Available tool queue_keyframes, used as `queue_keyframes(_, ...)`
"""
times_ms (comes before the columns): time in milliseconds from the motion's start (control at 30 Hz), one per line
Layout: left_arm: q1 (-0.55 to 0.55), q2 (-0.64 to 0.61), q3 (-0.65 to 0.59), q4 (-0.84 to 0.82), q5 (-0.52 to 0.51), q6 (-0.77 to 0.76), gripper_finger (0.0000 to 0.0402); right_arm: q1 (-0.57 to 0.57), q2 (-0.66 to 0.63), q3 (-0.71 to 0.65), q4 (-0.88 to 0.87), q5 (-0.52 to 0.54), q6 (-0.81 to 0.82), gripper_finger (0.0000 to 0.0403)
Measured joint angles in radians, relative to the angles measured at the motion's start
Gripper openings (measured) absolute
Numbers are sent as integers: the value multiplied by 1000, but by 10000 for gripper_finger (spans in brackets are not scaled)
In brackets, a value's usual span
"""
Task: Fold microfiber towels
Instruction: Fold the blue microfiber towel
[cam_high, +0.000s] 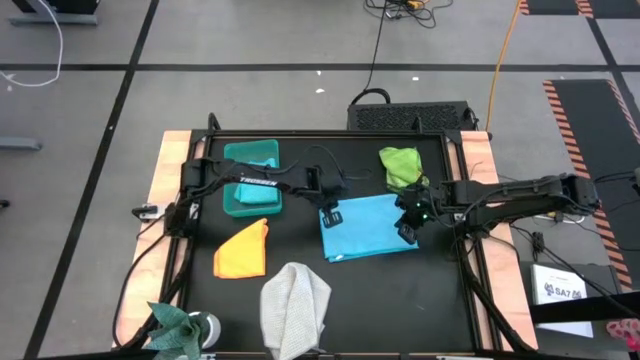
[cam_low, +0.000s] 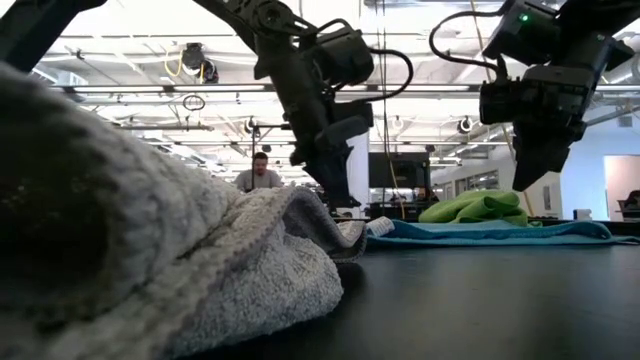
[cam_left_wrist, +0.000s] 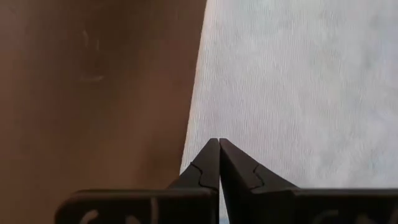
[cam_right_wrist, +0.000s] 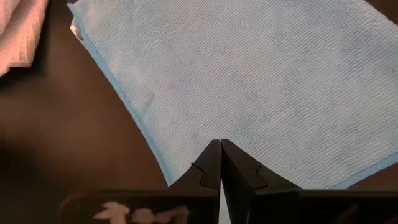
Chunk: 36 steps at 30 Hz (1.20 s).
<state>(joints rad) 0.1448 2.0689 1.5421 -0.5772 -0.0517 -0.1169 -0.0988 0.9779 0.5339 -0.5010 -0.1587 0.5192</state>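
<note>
The light blue towel (cam_high: 368, 226) is laid flat at the table's middle between both closed, empty grippers (cam_high: 333, 214) (cam_high: 409, 226), while orange (cam_high: 243, 251), grey (cam_high: 295, 305) and green (cam_high: 400, 165) towels remain unfolded.

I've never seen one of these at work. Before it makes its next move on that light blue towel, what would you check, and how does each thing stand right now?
1. Light blue towel lies spread flat on the table: ok.
2. Left gripper is over the towel's left edge, fingers shut: ok.
3. Right gripper is over the towel's right edge, fingers shut: ok.
4. Either gripper actually pinching cloth: cannot tell; both wrist views show closed tips over the towel, but no cloth visibly between them.
5. Lime green towel lies crumpled right at the blue towel's far right corner and might get in the way of a fold: not ok.
6. Grey towel and orange-yellow towel lie apart from the blue one: ok.
</note>
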Motion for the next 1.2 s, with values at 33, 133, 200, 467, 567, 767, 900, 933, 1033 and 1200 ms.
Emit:
queue_keyframes(33, 0, 0, 0, -13, 4, 6, 4, 7, 0, 0, -2, 1, 0, 0)
queue_keyframes(133, -4, 0, 0, -41, 22, 7, 5, 20, 0, -10, -2, 2, -5, 0)
queue_keyframes(200, -9, 0, 0, -46, 20, 3, 8, 22, 1, -26, -6, 5, -6, 0)
queue_keyframes(467, -8, 0, 0, -129, 7, -74, 4, -14, 1, -25, 15, 25, -110, 0)
queue_keyframes(567, -7, 0, 0, -131, 10, -114, 20, -57, 0, -8, 13, 23, -174, 2)
queue_keyframes(767, 12, 0, 0, -130, 77, -174, 58, -198, 9, 16, -4, -18, -301, 37)
queue_keyframes(900, 31, 0, 0, -132, 78, -182, 78, -310, 50, 16, -5, -64, -334, 77)
queue_keyframes(933, 36, 0, 0, -134, 79, -188, 82, -336, 66, 17, -5, -79, -344, 87)
queue_keyframes(1033, 51, 0, 0, -138, 99, -202, 87, -398, 117, 17, -5, -103, -400, 111)
queue_keyframes(1200, 66, 0, 0, -138, 186, -210, 88, -473, 185, 20, -4, -159, -470, 128)
